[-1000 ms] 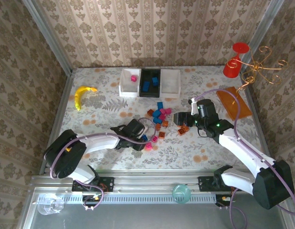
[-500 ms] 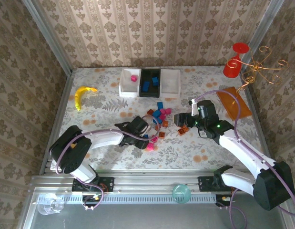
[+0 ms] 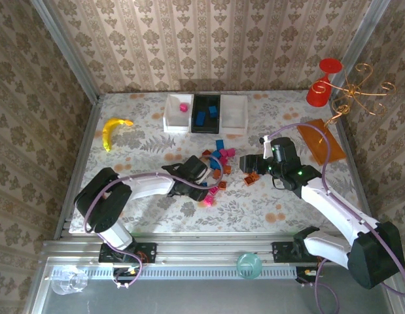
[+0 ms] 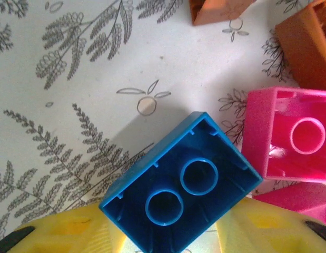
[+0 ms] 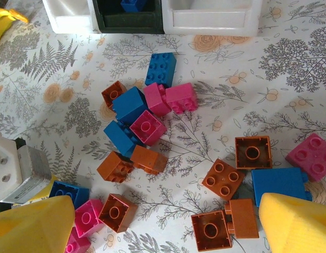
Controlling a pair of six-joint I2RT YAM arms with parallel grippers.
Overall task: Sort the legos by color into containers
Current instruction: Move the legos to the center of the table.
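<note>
Banana (image 3: 114, 131), yellow, far left of the table. Left gripper (image 3: 202, 185), low at the near-left edge of the loose legos (image 3: 218, 165); an upturned blue brick (image 4: 178, 184) sits between its yellow fingers (image 4: 73, 234), clamped or merely straddled cannot be told. Containers, a row at the table's back: left white tray (image 3: 169, 121) with one pink brick (image 3: 183, 107), black tray (image 3: 206, 127) with blue bricks (image 3: 201, 118), right white tray (image 3: 236, 121). Loose legos, blue, pink and orange-brown, scattered mid-table between the arms. Right gripper (image 5: 163, 232), jaws spread wide, holding nothing, over the pile's right side. Orange plate (image 3: 322, 140) and red glass (image 3: 320, 85), far right.
</note>
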